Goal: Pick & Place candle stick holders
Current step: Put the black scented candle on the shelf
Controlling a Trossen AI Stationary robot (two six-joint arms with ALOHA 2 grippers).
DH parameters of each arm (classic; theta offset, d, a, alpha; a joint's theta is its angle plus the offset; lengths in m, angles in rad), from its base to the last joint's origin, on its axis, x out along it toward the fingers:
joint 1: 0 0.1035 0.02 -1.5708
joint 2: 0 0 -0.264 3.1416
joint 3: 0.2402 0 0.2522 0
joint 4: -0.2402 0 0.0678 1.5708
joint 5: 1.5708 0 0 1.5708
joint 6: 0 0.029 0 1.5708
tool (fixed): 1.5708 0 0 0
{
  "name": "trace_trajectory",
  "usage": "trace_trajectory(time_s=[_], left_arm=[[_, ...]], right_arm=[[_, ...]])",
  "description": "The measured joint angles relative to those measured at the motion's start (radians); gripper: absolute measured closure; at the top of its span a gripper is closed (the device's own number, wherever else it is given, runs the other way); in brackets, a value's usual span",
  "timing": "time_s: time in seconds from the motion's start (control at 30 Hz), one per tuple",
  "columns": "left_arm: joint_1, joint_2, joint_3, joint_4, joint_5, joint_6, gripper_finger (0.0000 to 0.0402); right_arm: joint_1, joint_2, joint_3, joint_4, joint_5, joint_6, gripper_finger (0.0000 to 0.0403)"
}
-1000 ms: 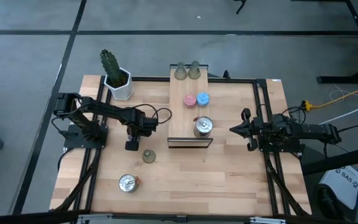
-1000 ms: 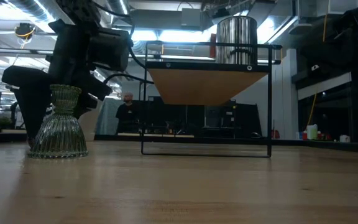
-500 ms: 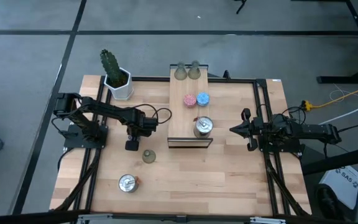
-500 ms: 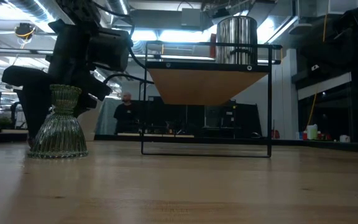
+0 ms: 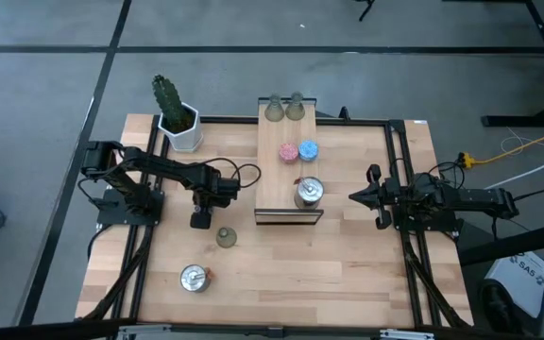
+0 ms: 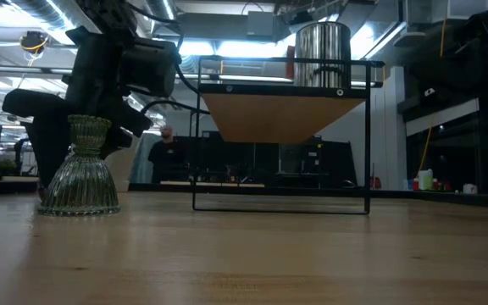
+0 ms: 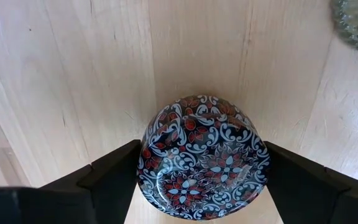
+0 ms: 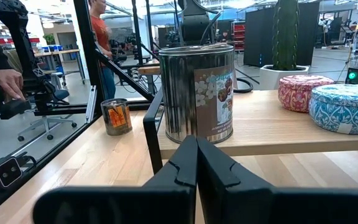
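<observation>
The left gripper (image 7: 201, 180), unmoved over the last second, straddled the dark patterned holder (image 7: 202, 155) on the counter (image 5: 329, 260), fingers apart either side; the right gripper (image 8: 196, 163) waited pressed together

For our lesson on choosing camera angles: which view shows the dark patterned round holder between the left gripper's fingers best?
The left wrist view: the patterned holder fills the picture between the left gripper fingers. In the high view that gripper covers it. The low and right wrist views do not show it.
</observation>
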Motion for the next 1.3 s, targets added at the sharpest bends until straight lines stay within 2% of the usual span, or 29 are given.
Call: trace_trajectory(time_s=[0.73, 1.3], left_arm=[[0.0, 0.0, 0.004, -0.011, 0.007, 0.0, 0.0093], [0.001, -0.012, 0.161, -0.216, 0.013, 0.032, 0.0094]], right_arm=[[0.0, 0.0, 0.0, 0.0, 0.0, 0.0, 0.0398], [0.0, 0.0, 0.0, 0.0, 0.0, 0.0, 0.0398]])
